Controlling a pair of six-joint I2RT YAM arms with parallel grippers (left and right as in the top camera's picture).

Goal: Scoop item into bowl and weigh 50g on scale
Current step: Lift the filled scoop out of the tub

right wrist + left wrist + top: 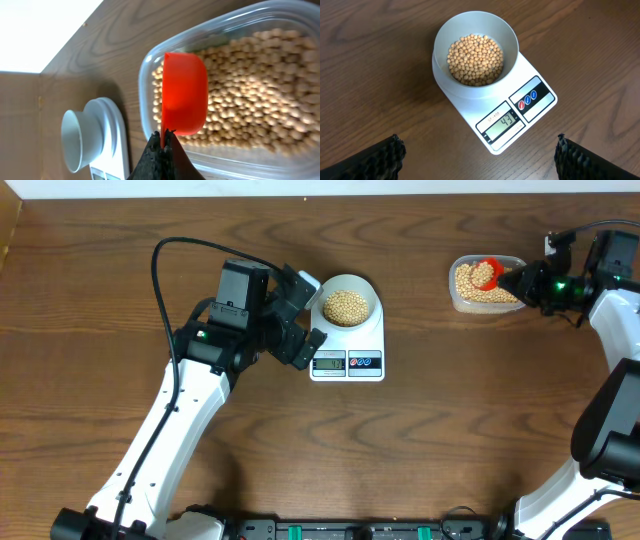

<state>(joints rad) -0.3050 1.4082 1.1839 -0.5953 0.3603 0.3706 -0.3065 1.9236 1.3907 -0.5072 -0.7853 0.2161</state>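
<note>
So the left hand [308, 312] hung spread apart just left of the flat white digital scale [347, 363], holding nothing. The small grey-white bowl [505, 30] sat on the scale, with the round tan beans [475, 60] inside. Well right of the scale, the right hand [162, 142] was clamped on the red plastic scoop [185, 90] by its handle, over the clear plastic tub [455, 280]. The beans looked light, hard and rolly, so I'd move them by scoop only, held level.

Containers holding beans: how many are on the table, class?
2: the bowl on the scale, mid-table, and the clear tub at the right, under the red scoop. None seems hidden.
</note>
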